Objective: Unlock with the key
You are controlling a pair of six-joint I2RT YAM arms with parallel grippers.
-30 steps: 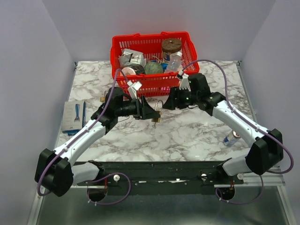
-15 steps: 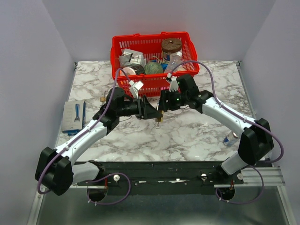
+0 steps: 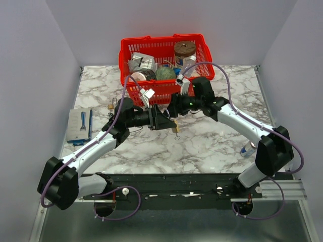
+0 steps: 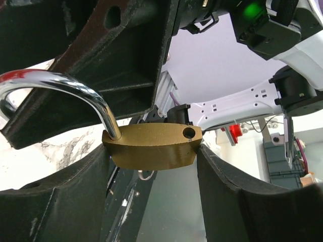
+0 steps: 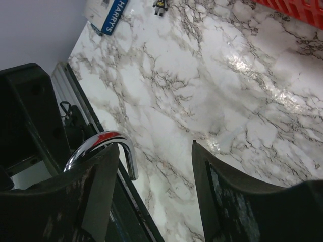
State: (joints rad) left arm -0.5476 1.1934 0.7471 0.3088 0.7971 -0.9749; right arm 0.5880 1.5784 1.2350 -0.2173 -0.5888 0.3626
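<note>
My left gripper (image 3: 168, 122) (image 4: 151, 151) is shut on the brass padlock (image 4: 151, 146) (image 3: 173, 124), a finger on each side of its body, held above the table. The chrome shackle (image 4: 75, 88) stands open: one leg is in the body and the other hole (image 4: 189, 132) is empty. A key ring (image 4: 145, 174) hangs under the body; the key itself is hidden. My right gripper (image 3: 169, 108) (image 5: 154, 146) is open, and the shackle's free end (image 5: 128, 161) lies between its fingers, close to the left finger (image 5: 96, 186).
A red basket (image 3: 202, 48) with several items stands at the back. A razor pack (image 3: 79, 125) (image 5: 113, 12) lies at the left edge, with a small brass object (image 3: 110, 106) (image 5: 160, 6) near it. A small can (image 3: 249, 148) lies at the right.
My right gripper has moved left to the padlock and now stands around the shackle's free end. My left gripper with the padlock has shifted slightly right and nearer.
</note>
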